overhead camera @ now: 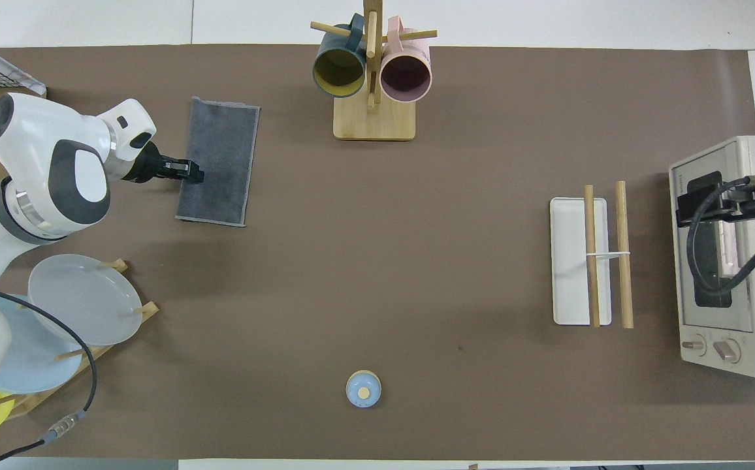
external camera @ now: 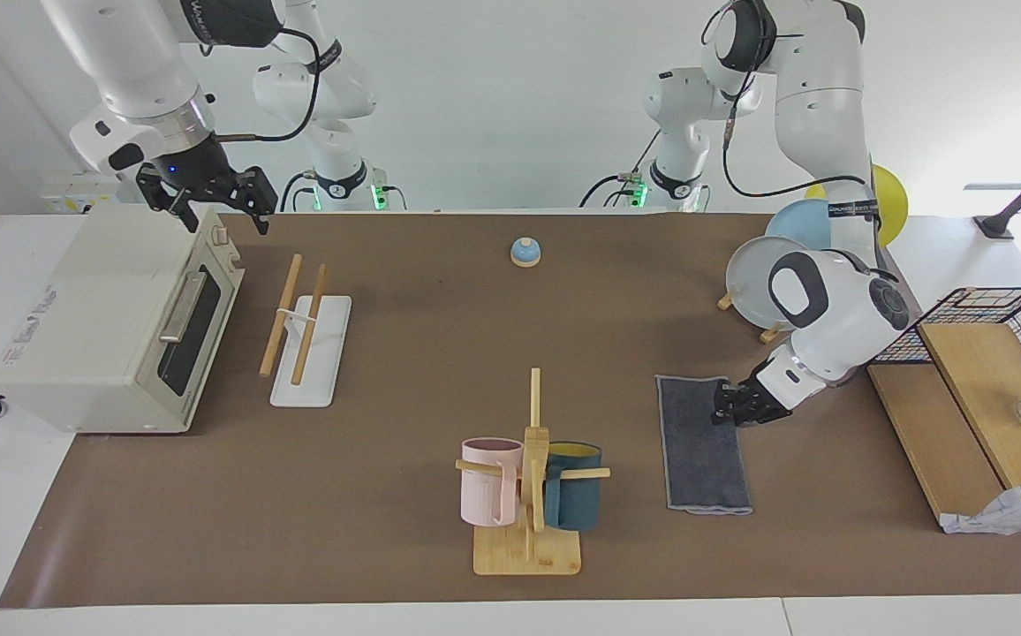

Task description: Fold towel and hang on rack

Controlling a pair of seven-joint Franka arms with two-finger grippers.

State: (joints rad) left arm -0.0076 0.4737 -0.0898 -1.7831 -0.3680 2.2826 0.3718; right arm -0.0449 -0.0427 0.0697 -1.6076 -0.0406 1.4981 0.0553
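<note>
- Towel (external camera: 703, 442) lies flat on the brown mat (external camera: 440, 353), dark grey face up, folded into a long narrow strip. It sits toward the left arm's end of the table, beside the mug tree (external camera: 530, 477), its long axis running away from the robots.
- Left gripper (external camera: 728, 403) is down at the towel's long edge — the edge toward the left arm's end of the table, near the corner closer to the robots. In the overhead view the black fingers (overhead camera: 189, 171) overlap that edge.
- Left fingers look drawn close together at the cloth. Whether they have actually pinched the edge — cannot tell from either view.
- No part of the towel is lifted off the mat; it lies flat along its whole length.
- Right gripper (external camera: 217, 205) hangs in the air over the top of the toaster oven (external camera: 113, 318), fingers spread apart, holding nothing. That arm waits.
- Rack (external camera: 303, 329) stands on the mat in front of the toaster oven's door: two wooden rods over a white base. Nothing hangs on it. It is well apart from the towel, toward the right arm's end of the table.
- Mug tree carries a pink mug (external camera: 486, 481) and a dark teal mug (external camera: 574, 496).
- Small blue bell (external camera: 525, 252) sits near the robots' edge of the mat, about mid-table.
- Plate stand (external camera: 762, 287) with pale plates is nearer to the robots than the towel.
</note>
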